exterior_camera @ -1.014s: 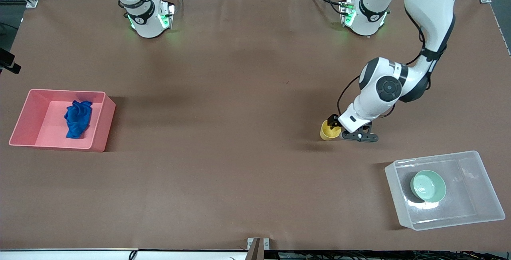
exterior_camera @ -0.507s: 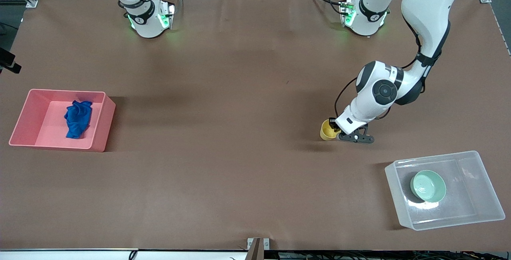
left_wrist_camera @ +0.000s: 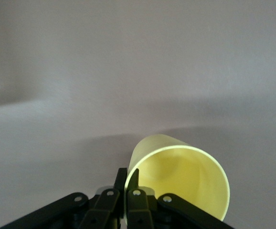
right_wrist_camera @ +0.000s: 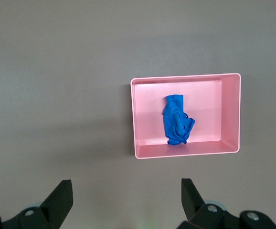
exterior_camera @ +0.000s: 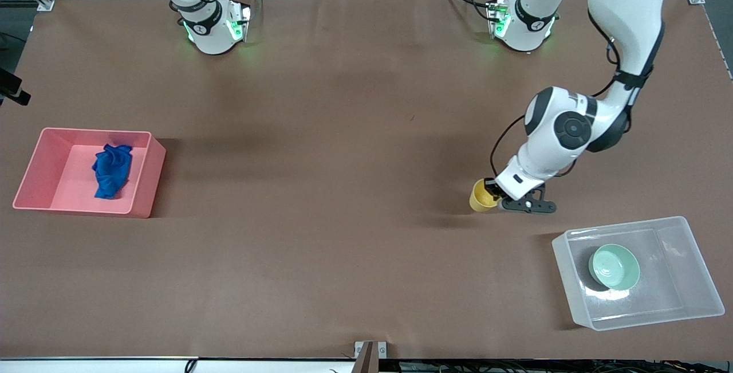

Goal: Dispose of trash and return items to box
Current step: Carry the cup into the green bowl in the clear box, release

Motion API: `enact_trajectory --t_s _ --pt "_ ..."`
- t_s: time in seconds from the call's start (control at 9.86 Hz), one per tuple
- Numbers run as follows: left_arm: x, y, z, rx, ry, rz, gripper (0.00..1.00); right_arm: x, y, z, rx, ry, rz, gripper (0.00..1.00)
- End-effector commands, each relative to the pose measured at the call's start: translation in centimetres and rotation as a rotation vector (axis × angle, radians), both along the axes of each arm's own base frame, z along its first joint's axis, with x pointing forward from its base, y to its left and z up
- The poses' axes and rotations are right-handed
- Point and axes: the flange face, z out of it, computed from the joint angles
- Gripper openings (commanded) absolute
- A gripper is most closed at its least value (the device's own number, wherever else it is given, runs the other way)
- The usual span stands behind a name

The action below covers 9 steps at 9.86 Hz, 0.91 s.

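My left gripper (exterior_camera: 492, 194) is shut on the rim of the yellow cup (exterior_camera: 481, 199) and holds it tilted, just above the table between the arm bases and the clear box (exterior_camera: 681, 281). In the left wrist view the fingers (left_wrist_camera: 121, 179) pinch the cup's (left_wrist_camera: 181, 174) wall, one inside and one outside. The mint-green bowl (exterior_camera: 614, 267) lies in the clear box. The blue cloth wad (exterior_camera: 111, 169) lies in the pink bin (exterior_camera: 150, 181). My right gripper (right_wrist_camera: 126, 188) is open and empty, high over the table, and looks down on the cloth (right_wrist_camera: 177, 119) in the pink bin (right_wrist_camera: 185, 151).
The clear box stands near the front edge at the left arm's end of the table. The pink bin stands at the right arm's end. The brown table between them is bare. The right arm waits, raised near its base.
My left gripper has moved with the yellow cup a little toward the clear box, and the cup now hangs tilted off the table. The right arm, bowl and cloth have not moved.
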Motion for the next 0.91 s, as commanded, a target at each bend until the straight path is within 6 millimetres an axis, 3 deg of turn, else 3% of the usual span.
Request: enact_trajectory --t_s 0.0,0.2,0.51,0.81 --pt "4.8 4.0 4.6 0.015 0.037 -0.029 0.0 -0.7 0.2 0.3 0.011 -0.004 -0.003 1.0" --pt "9.7 10.9 7.6 -0.002 0.026 -0.056 0.0 -0.7 0.2 0.3 0.012 -0.003 -0.002 1.0" --pt "13.7 19.4 5.8 0.004 -0.014 -0.11 0.0 -0.8 0.1 0.3 0.012 -0.003 -0.003 1.0" --pt "15.5 26.0 2.6 0.062 -0.017 -0.117 0.0 -0.7 0.2 0.3 0.012 -0.003 -0.002 1.0"
